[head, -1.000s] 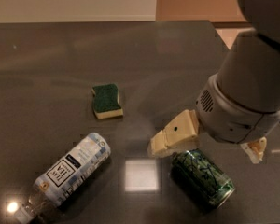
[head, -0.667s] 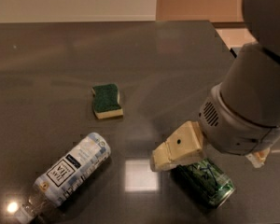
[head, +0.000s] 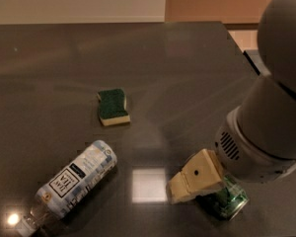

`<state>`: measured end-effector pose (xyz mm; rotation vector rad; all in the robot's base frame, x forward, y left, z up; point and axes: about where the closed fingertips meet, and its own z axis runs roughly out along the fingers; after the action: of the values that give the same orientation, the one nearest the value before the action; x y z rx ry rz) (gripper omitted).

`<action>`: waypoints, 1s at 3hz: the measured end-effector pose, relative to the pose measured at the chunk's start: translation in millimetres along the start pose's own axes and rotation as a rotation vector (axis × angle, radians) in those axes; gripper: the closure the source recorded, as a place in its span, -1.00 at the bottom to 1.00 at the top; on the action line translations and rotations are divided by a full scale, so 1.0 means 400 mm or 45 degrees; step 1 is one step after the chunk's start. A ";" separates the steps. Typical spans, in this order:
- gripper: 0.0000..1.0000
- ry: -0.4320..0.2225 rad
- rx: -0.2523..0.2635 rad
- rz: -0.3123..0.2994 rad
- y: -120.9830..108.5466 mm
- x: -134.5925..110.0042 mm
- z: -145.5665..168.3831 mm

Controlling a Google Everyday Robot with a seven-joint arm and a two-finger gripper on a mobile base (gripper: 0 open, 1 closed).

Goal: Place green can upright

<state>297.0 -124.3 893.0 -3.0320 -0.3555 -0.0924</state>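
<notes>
The green can is seen lying on its side near the bench's front-right corner, partly covered by the gripper; the jaws are fully open.

Arm angled down, end effector low at right

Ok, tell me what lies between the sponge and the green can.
In the camera view, mostly bare table, then the gripper right at the green can.
</notes>
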 end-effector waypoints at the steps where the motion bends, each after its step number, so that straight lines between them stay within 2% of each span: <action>1: -1.00 0.006 -0.030 -0.055 0.018 0.004 0.026; 3: -1.00 -0.039 -0.058 -0.116 0.042 0.016 0.086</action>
<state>308.6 -135.8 857.9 -3.0642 -0.5011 -0.0605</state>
